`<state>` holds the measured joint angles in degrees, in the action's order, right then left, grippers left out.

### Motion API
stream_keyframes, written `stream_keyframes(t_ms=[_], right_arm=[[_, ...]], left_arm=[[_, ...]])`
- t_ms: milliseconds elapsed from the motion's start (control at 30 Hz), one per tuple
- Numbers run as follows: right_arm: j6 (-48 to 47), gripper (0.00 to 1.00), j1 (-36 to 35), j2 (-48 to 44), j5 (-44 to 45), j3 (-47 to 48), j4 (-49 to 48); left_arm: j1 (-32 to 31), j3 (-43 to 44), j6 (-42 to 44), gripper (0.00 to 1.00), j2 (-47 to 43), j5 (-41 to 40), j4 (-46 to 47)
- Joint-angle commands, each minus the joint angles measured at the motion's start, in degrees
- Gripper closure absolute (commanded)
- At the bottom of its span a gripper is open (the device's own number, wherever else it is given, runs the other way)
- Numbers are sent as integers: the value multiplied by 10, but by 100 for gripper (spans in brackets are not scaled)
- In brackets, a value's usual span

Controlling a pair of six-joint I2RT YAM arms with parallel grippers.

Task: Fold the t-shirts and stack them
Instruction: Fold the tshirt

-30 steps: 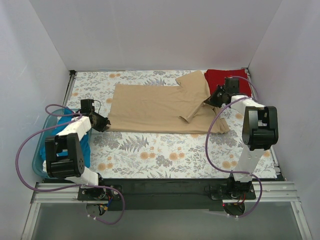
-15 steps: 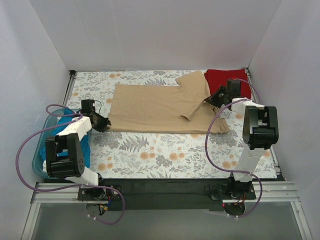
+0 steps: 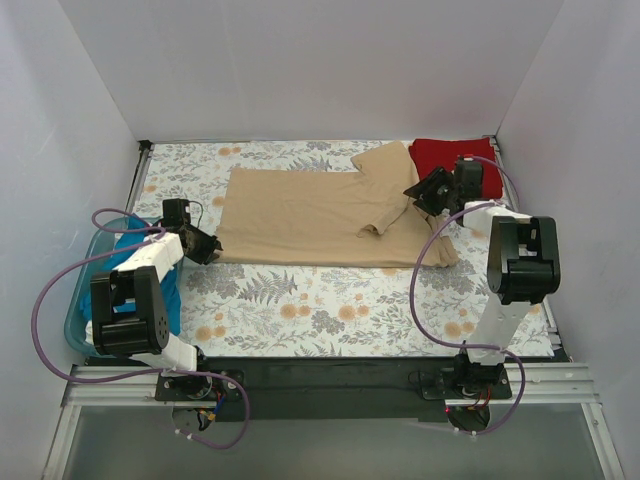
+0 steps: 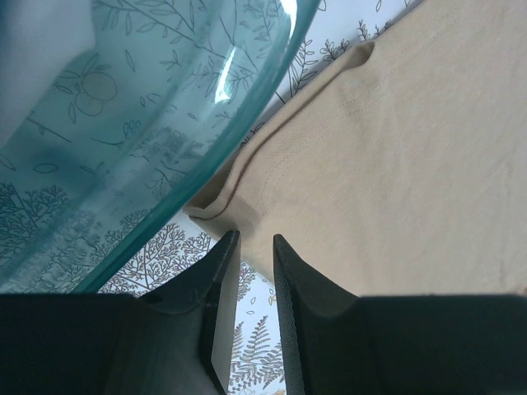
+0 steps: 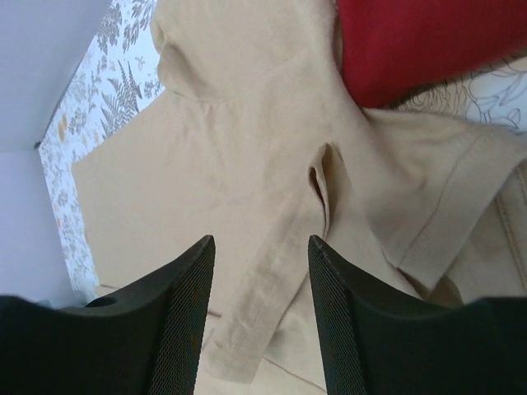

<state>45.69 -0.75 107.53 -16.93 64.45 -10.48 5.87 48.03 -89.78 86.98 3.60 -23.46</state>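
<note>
The tan t-shirt point(image 3: 300, 215) lies spread across the middle of the floral tablecloth, one sleeve folded in over its body. My right gripper point(image 3: 418, 190) hangs open just above that sleeve point(image 5: 272, 271), nothing between its fingers point(image 5: 262, 239). Behind it, in the back right corner, sits the dark red t-shirt point(image 3: 440, 155) point(image 5: 412, 41). My left gripper point(image 3: 212, 245) is low at the tan shirt's near left corner point(image 4: 222, 206). Its fingers point(image 4: 255, 239) stand narrowly apart with the shirt's edge and tablecloth showing between them. The teal t-shirt point(image 3: 172, 292) lies in the tub at the left.
The light blue plastic tub point(image 3: 78, 300) point(image 4: 123, 123) stands at the left edge, right beside my left gripper. White walls close in the table on three sides. The floral tablecloth point(image 3: 330, 300) shows in front of the tan shirt.
My right gripper has opened and let go of the tan sleeve, which now lies rumpled on the shirt. The left arm has not moved.
</note>
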Motion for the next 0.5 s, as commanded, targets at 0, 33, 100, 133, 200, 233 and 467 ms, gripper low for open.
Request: stream_keyframes(t_ms=[0, 33, 100, 133, 200, 233, 467], right_arm=[[-48, 44, -3, -71, -6, -31, -25], [-57, 44, -11, -89, -5, -41, -23], [-85, 44, -19, -104, 7, -66, -8], [-96, 45, -23, -109, 12, -71, -1], [-126, 45, -40, -114, 38, -72, 21], [-136, 45, -45, -105, 47, -66, 33], [-211, 47, -86, 11, 84, 105, 178]], left_arm=[[0, -7, 3, 79, 0, -10, -4], [0, -7, 4, 79, -1, -10, -4], [0, -5, 3, 79, -4, -10, -4], [0, -6, 4, 78, -5, -9, -5], [1, -4, 3, 79, -6, -8, -5], [-1, -2, 4, 79, -6, -8, -5], [0, 2, 2, 78, -1, -8, -6]])
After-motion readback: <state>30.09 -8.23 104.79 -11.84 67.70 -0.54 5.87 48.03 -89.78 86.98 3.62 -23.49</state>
